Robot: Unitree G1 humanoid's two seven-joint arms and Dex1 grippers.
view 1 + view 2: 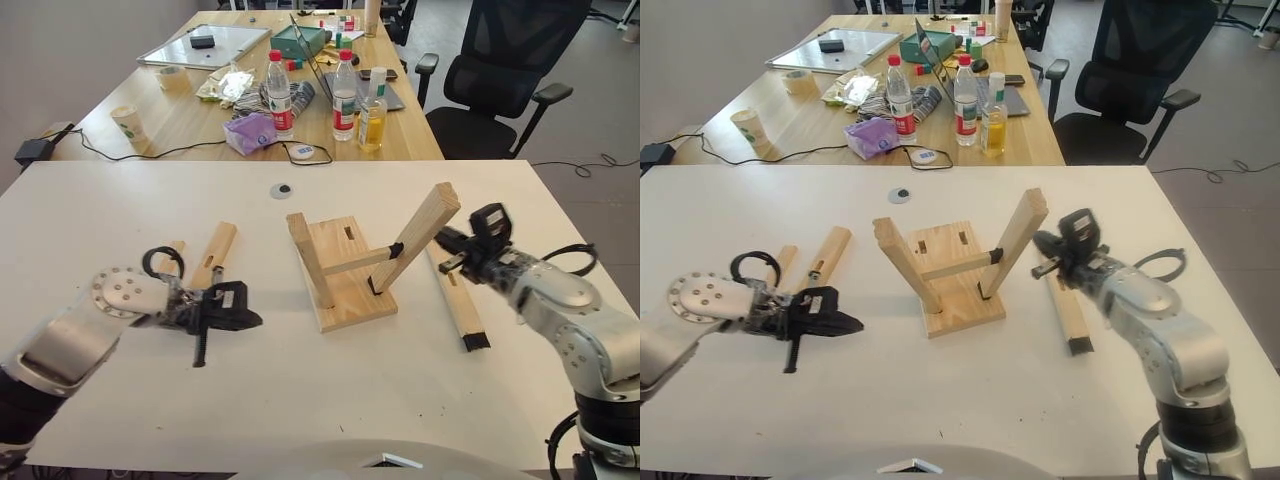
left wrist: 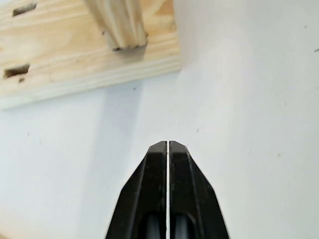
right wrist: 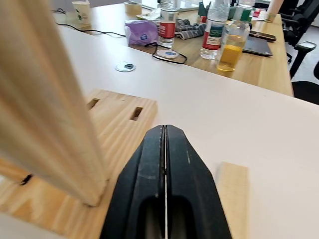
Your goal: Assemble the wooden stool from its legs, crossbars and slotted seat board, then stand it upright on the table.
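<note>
Left gripper [image 2: 168,145] and right gripper [image 3: 164,128] are squeezing closed, empty; the loose leg [image 1: 465,315] is looking stiff, light: grab its middle.

We see the pale slotted seat board [image 1: 345,290] flat at mid-table, two tilted legs [image 1: 307,255] and a crossbar [image 1: 355,262] fitted; one loose leg [image 1: 462,310] nearer the right edge, another leg [image 1: 215,255] nearer the left
</note>
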